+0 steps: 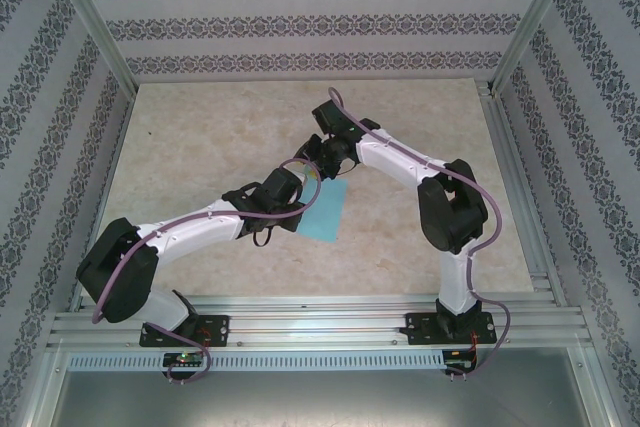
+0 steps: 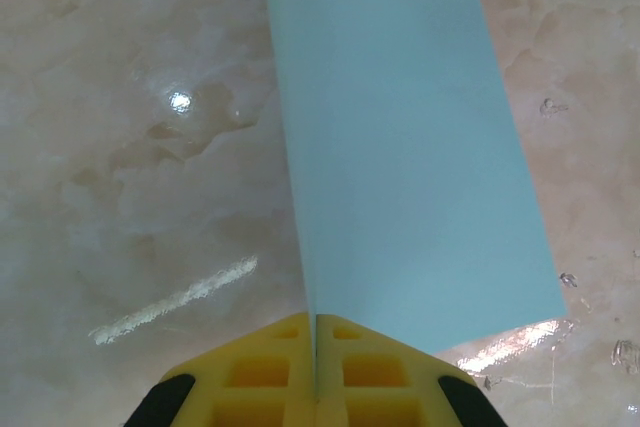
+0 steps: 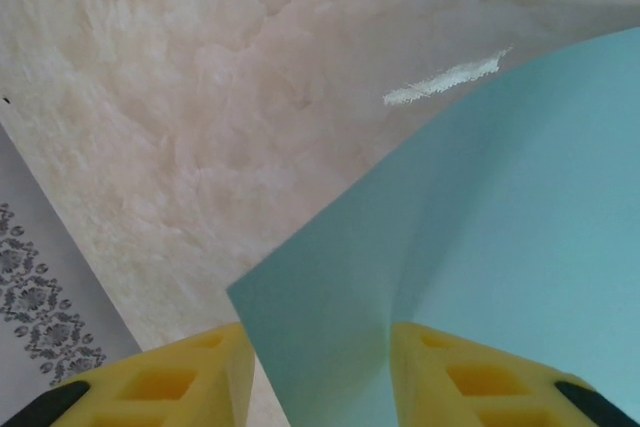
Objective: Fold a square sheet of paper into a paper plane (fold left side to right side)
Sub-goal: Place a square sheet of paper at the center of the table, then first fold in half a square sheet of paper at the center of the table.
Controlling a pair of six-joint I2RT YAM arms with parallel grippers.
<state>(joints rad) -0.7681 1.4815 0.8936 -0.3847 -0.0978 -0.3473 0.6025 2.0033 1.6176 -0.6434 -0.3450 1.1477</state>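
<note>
Two arms meet at mid-table over the square sheet of paper (image 1: 326, 209), which sits near the centre of the marble-patterned table (image 1: 200, 137), curving up off the surface. The left gripper (image 2: 316, 332) has its yellow jaws pressed together on the sheet's edge. The right gripper (image 3: 320, 357) stands with jaws apart, a corner of the sheet between them but unclamped. The left-to-right fold appears to be in hand; whether a crease is set cannot be told. The next move likely calls for the right jaws to pinch that corner, then for edges to be aligned before pressing flat.
</note>
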